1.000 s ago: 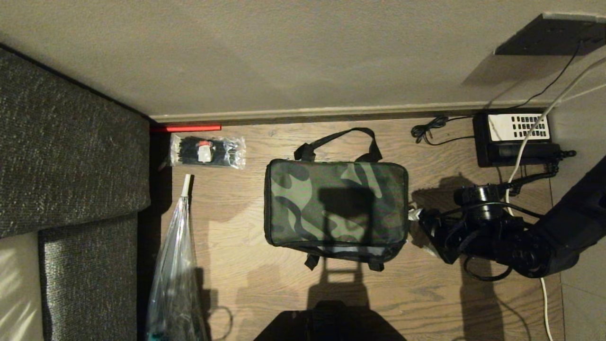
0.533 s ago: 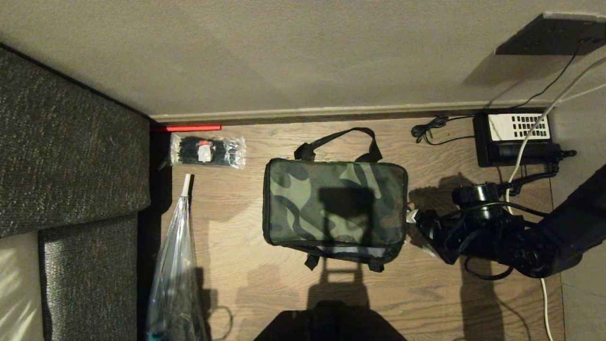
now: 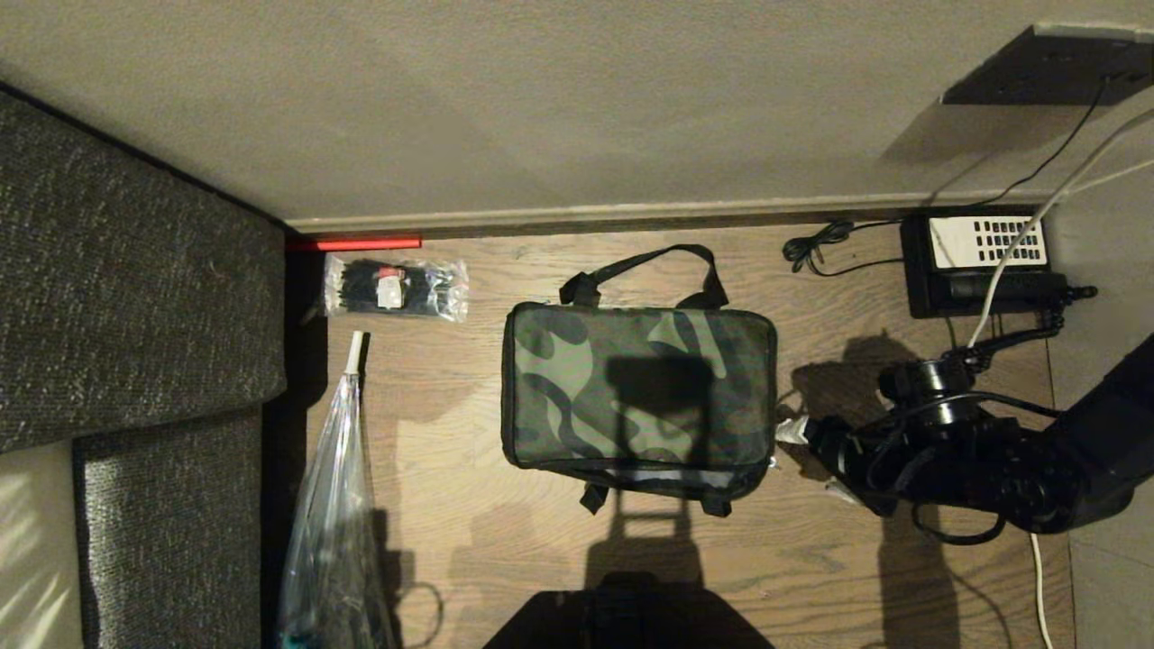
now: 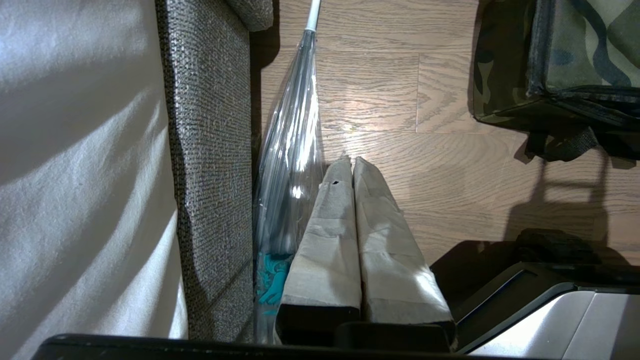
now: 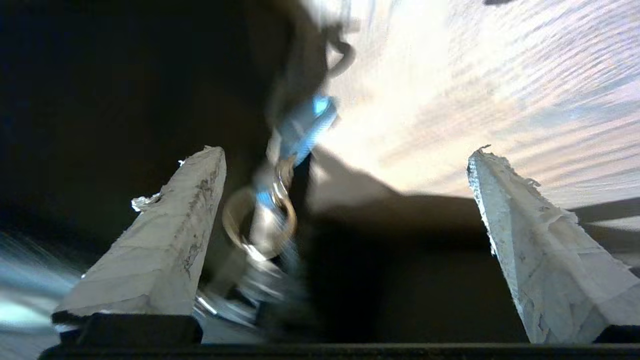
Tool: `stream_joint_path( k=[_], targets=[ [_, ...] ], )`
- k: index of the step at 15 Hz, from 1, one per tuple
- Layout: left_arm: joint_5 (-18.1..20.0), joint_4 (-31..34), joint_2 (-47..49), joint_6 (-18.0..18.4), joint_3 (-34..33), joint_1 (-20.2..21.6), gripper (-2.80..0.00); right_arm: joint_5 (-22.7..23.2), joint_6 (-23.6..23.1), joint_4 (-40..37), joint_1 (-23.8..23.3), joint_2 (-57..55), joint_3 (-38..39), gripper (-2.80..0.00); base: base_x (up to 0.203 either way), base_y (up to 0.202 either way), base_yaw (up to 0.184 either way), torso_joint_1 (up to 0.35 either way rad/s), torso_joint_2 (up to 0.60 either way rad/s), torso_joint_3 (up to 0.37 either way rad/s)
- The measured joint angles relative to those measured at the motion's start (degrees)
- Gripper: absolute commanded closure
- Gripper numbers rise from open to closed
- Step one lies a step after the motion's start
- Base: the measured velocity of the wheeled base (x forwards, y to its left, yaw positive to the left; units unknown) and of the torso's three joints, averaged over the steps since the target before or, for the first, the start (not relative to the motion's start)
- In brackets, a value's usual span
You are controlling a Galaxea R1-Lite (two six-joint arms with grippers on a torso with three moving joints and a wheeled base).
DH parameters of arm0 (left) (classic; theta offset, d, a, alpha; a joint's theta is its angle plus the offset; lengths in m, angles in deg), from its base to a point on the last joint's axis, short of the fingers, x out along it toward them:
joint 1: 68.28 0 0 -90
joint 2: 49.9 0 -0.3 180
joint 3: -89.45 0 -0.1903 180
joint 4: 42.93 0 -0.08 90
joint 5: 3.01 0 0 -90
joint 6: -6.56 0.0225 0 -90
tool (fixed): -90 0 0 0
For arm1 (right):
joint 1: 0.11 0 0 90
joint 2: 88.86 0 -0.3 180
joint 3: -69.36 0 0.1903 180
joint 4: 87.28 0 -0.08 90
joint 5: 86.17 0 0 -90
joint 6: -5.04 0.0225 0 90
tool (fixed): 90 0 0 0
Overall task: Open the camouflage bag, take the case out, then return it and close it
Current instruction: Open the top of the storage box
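The camouflage bag (image 3: 638,392) lies shut on the wooden floor, one black handle (image 3: 645,266) lying toward the wall. My right gripper (image 3: 818,461) hovers just off the bag's right end, open, with nothing held. In the right wrist view, that right gripper (image 5: 345,151) has its pale fingers wide apart. A metal zipper ring (image 5: 260,220) with a blue tab (image 5: 305,127) hangs loose near one finger. The left gripper (image 4: 350,161) is parked low, shut and empty, with a corner of the bag (image 4: 575,50) off to one side. The case is out of view.
A grey sofa (image 3: 135,315) fills the left side. A clear folded umbrella (image 3: 334,505) and a packet of black ties (image 3: 397,288) lie beside it. A black desk phone (image 3: 983,261) with cables sits at the far right by the wall.
My right gripper has drawn a little away from the bag's right end, toward the near side, and its wrist has rolled. The bag and left arm are unmoved.
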Motion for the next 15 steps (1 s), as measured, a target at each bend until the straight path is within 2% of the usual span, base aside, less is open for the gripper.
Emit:
stream_joint_path(
  k=[3,5,6,7,10,15],
  targets=[
    [0.00,-0.02,0.01,0.00,0.00,0.02,0.00,-2.45,16.34,0.64,-0.66,0.55,-5.16,-2.80,0.000,0.000,0.000,0.000,0.00,0.000],
    [-0.03,-0.02,0.01,0.00,0.00,0.02,0.00,-3.93,29.72,-0.72,0.35,1.06,-8.18,-2.80,0.000,0.000,0.000,0.000,0.00,0.000],
    [0.00,-0.06,0.01,-0.01,0.00,0.02,0.00,-4.10,33.50,-0.88,1.48,1.26,-8.78,-2.80,0.000,0.000,0.000,0.000,0.00,0.000],
    [-0.01,0.02,0.01,0.00,0.00,0.02,0.00,-4.13,36.10,-0.95,2.54,1.37,-8.78,-2.80,0.000,0.000,0.000,0.000,0.00,0.000],
    [-0.02,-0.02,0.01,0.00,0.00,0.02,0.00,-4.81,38.16,-0.72,4.54,1.48,-7.32,-2.80,0.000,0.000,0.000,0.000,0.00,0.000],
    [0.00,0.00,0.12,-0.02,0.00,0.02,0.00,-6.78,46.25,-0.21,5.85,2.22,-7.04,-2.80,0.000,0.000,0.000,0.000,0.00,0.000]
  ],
)
